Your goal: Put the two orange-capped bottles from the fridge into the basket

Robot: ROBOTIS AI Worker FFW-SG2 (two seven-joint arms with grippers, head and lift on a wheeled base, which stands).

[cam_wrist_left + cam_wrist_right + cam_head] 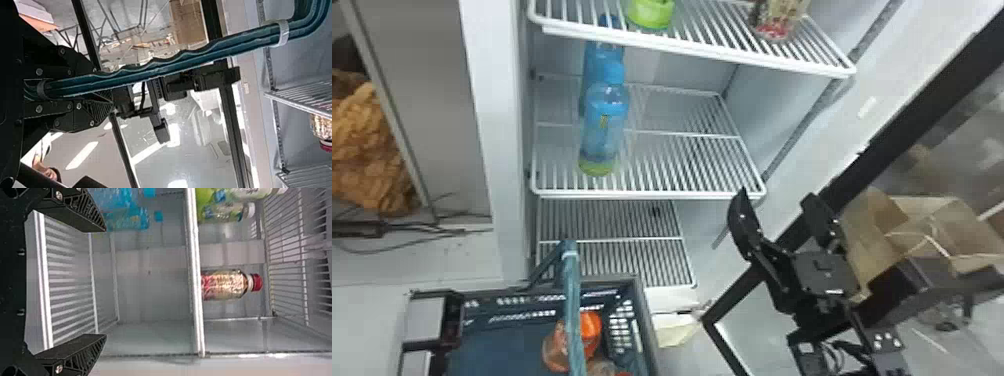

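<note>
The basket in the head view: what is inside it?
An orange cap and clear bottle parts show in the basket. Its handle covers a strip of them, so the number of bottles cannot be told.

Middle shelf (677, 165): the right side provides free access; two blue bottles (604, 125), one behind the other, obstruct the left. The upper shelf (682, 45) limits overhead clearance. Basket (649, 345): the handle (572, 310) crosses the opening; free room lies to its left.
</note>
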